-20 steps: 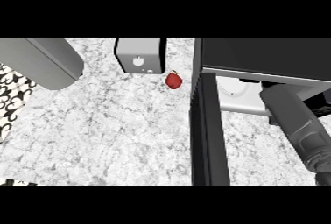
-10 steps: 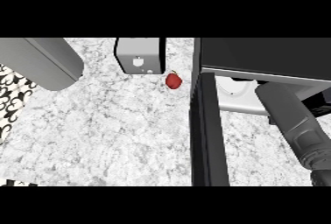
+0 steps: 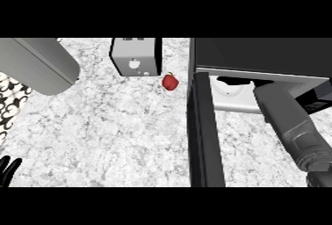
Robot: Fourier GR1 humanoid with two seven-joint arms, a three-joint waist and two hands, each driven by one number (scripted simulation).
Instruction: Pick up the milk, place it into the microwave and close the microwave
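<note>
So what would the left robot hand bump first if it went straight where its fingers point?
The left robot hand would probably meet the large grey object at the upper left first, though depth is unclear.

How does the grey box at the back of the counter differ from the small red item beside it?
The grey box is angular, with a white mark on its face; the red item is rounded with a small stem. The grey box is clearly the larger. The red item lies closer to the open microwave door than the grey box. Both rest on the marble counter.
</note>
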